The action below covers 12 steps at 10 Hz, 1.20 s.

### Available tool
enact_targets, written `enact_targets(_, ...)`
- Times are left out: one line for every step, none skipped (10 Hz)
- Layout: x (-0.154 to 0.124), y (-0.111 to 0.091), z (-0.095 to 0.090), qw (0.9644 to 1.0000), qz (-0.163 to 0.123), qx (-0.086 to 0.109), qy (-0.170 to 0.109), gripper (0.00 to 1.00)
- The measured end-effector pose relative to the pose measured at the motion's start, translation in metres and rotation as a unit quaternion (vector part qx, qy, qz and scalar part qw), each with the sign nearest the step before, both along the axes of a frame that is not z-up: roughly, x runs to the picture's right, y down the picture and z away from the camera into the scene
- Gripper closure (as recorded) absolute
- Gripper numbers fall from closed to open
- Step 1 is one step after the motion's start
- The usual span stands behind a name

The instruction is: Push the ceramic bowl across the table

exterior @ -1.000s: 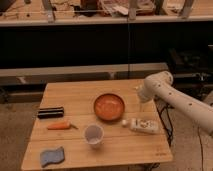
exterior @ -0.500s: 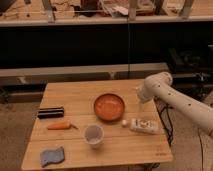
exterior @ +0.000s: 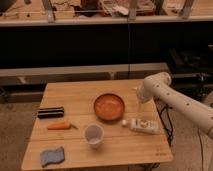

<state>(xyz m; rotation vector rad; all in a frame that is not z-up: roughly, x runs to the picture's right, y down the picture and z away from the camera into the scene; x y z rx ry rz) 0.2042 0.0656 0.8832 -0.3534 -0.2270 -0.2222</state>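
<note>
The white arm comes in from the near right and slopes up and left to a rounded joint above the table's right edge. From that joint it bends down, and the end effector hangs over the right side of the table. Whether the end effector is spread or pressed together cannot be told.

The orange ceramic bowl sits upright near the middle of the table, just left of the end effector; contact between the 2 cannot be made out.

A white bottle lies on its side near the bowl's right, close to the table's right edge. 1 white cup stands nearer than the bowl. On the left side lie a black box, a carrot and, at the near left corner, a blue sponge.
</note>
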Motion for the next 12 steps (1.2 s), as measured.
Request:
enact_targets(-0.001, 0.0, 0.001, 1.0, -0.001, 0.0, -0.001, 0.2)
enact_targets(-0.001, 0.0, 0.002, 1.0, -0.002, 0.0, -0.001, 0.2)
enact_targets(-0.002, 0.001, 0.003, 1.0, -0.003, 0.0, -0.001, 0.2)
enact_targets(-0.002, 0.001, 0.004, 1.0, -0.003, 0.0, -0.002, 0.2)
enact_targets(-0.002, 0.001, 0.005, 1.0, -0.004, 0.0, -0.002, 0.2)
enact_targets(-0.003, 0.001, 0.006, 1.0, -0.005, 0.0, -0.002, 0.2)
enact_targets(-0.004, 0.001, 0.007, 1.0, -0.006, 0.0, -0.003, 0.2)
enact_targets(-0.004, 0.001, 0.008, 1.0, -0.006, 0.0, -0.003, 0.2)
enact_targets(-0.004, 0.002, 0.009, 1.0, -0.007, 0.0, -0.003, 0.2)
enact_targets(-0.004, 0.002, 0.01, 1.0, -0.008, 0.0, -0.003, 0.2)
enact_targets(-0.005, 0.002, 0.011, 1.0, -0.008, 0.0, -0.004, 0.2)
enact_targets(-0.005, 0.002, 0.012, 0.9999, -0.009, 0.0, -0.004, 0.2)
